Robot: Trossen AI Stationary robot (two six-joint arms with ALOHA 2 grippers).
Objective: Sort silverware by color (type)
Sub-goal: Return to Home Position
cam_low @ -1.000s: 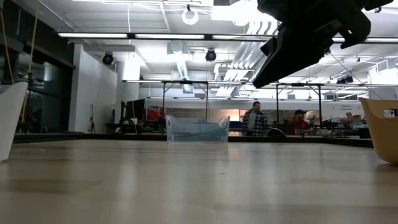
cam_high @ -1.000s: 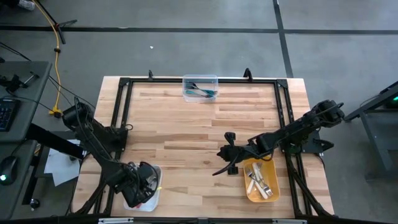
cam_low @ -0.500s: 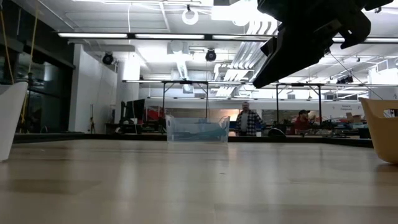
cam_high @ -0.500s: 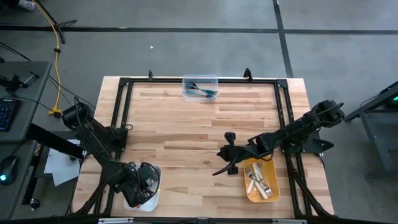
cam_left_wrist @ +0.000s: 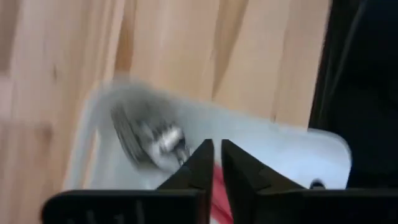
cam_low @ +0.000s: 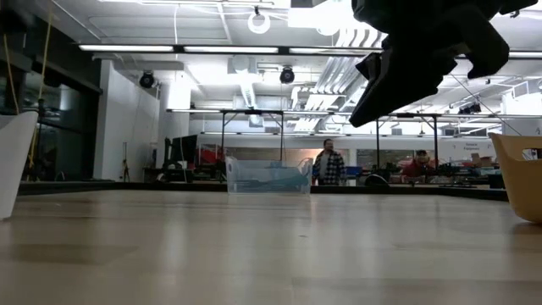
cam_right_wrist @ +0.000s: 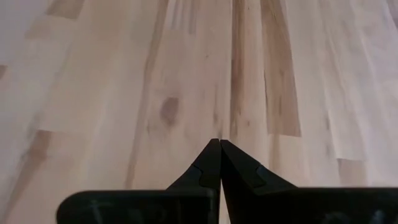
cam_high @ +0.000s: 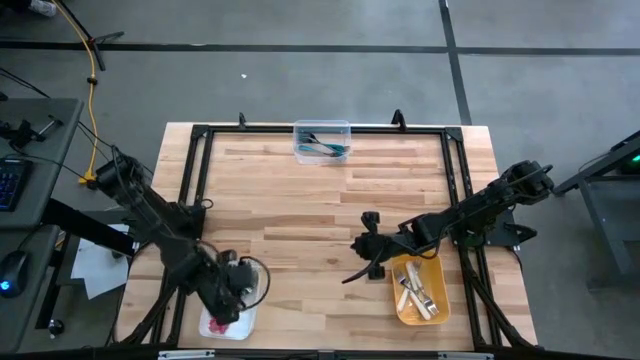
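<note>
The silverware (cam_high: pixel 413 291) is sorted into bins on the wooden table (cam_high: pixel 300 215): cream handles in the yellow bin (cam_high: pixel 443 305) at 5 o'clock, red in the white bin (cam_high: pixel 243 322) at 7, teal in the clear bin (cam_high: pixel 322 125) at 12. The left gripper (cam_left_wrist: pixel 215 146) is held over the white bin, narrowly parted and empty. The right gripper (cam_right_wrist: pixel 219 144) is pressed closed, empty.

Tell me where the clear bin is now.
In the high view the clear bin stands at the middle of the table's far edge, far from the white bin at near left and the yellow bin at near right.
</note>
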